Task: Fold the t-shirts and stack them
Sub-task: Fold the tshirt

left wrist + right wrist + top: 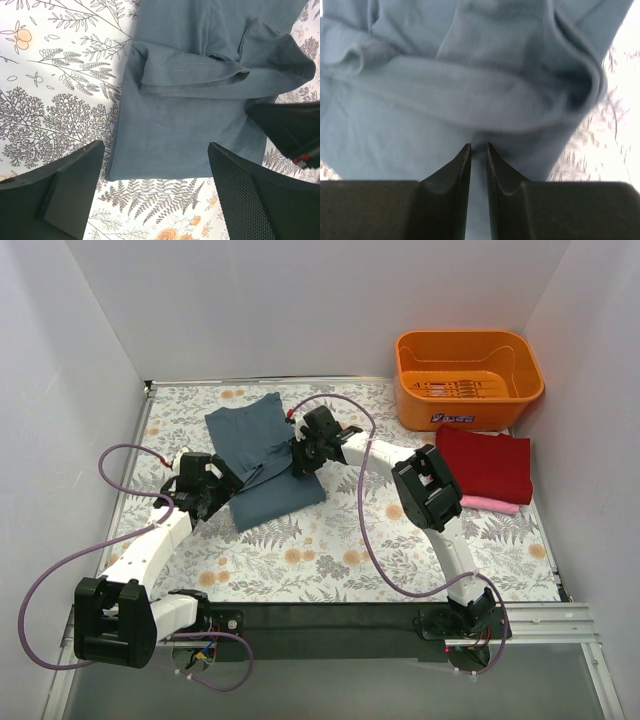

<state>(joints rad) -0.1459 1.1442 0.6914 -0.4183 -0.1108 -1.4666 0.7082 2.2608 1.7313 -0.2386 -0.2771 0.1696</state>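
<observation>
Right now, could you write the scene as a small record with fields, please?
blue shirt: partly folded, left of centre
left claw: open, over the blue shirt's edge, holding nothing
right claw: nearly shut, tips at a fold of the blue shirt; grip unclear
red shirt: folded, lying on the pink shirt, right side
basket: orange, far right corner

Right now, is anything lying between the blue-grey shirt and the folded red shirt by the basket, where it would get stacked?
No loose thing lies on the table between the blue-grey shirt and the red shirt. Only the right arm's forearm and elbow hang over that gap.
</observation>
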